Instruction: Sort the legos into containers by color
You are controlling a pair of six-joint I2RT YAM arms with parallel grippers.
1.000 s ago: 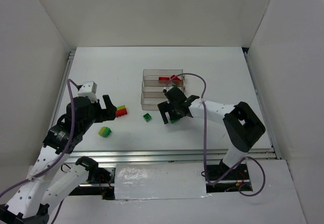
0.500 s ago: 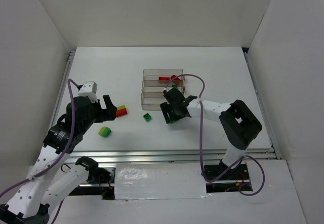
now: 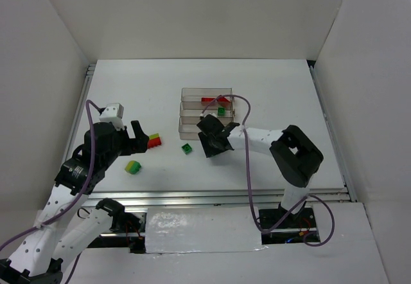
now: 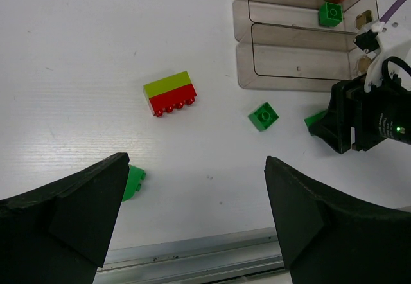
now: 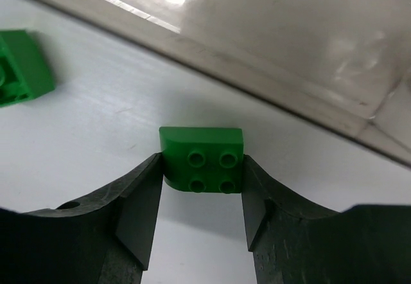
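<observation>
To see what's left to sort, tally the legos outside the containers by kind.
Single green bricks: 2 (loose green brick, held green brick in right gripper)
Two-colour stacks: 2 (red and yellow-green stack, green and yellow-green stack)
Total: 4

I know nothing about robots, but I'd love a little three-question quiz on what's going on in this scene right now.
1. True or false: the right tool has a green brick between its fingers.
2. Which colours make up the loose two-colour stack? A) red and yellow-green B) blue and white C) black and orange
3. Fill in: the bricks in the farthest clear bin are ___.

Key: 1 true; 2 A; 3 red.
</observation>
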